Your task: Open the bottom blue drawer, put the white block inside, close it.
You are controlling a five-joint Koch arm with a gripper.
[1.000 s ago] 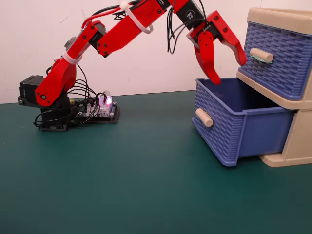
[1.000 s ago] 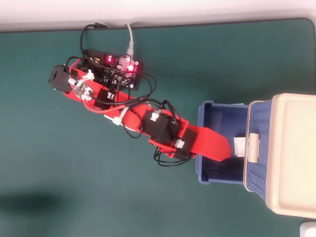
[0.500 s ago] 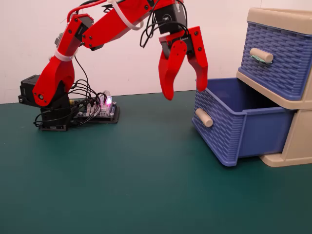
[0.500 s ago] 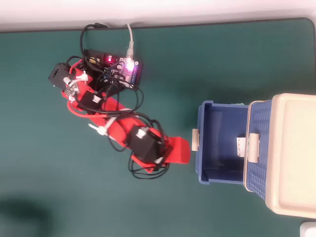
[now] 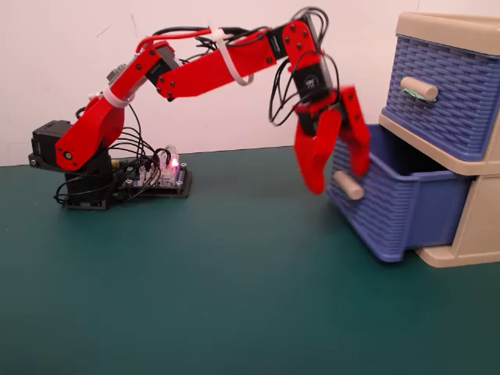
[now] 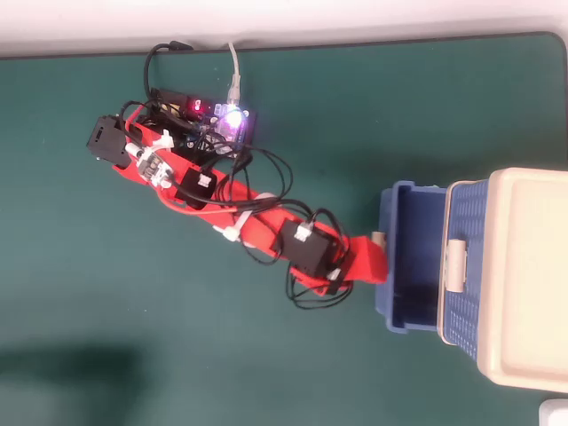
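Note:
The bottom blue drawer (image 5: 398, 207) of the beige cabinet (image 5: 476, 226) stands pulled out towards the arm. Its beige handle (image 5: 348, 186) faces the arm. In the overhead view the drawer (image 6: 413, 257) is open and I see nothing in it. My red gripper (image 5: 337, 180) hangs at the drawer's front with its jaws spread, one finger (image 5: 315, 160) to the left of the handle and the other above it. It holds nothing. In the overhead view the gripper (image 6: 377, 259) sits over the drawer's front wall. The white block is not in view.
The upper blue drawer (image 5: 445, 90), with a green scrap on its handle (image 5: 418, 88), is shut. The arm's base and a lit circuit board (image 5: 168, 176) stand at the back left of the green mat (image 5: 219, 297). A pale object (image 6: 556, 414) is cut off at the overhead view's bottom right corner.

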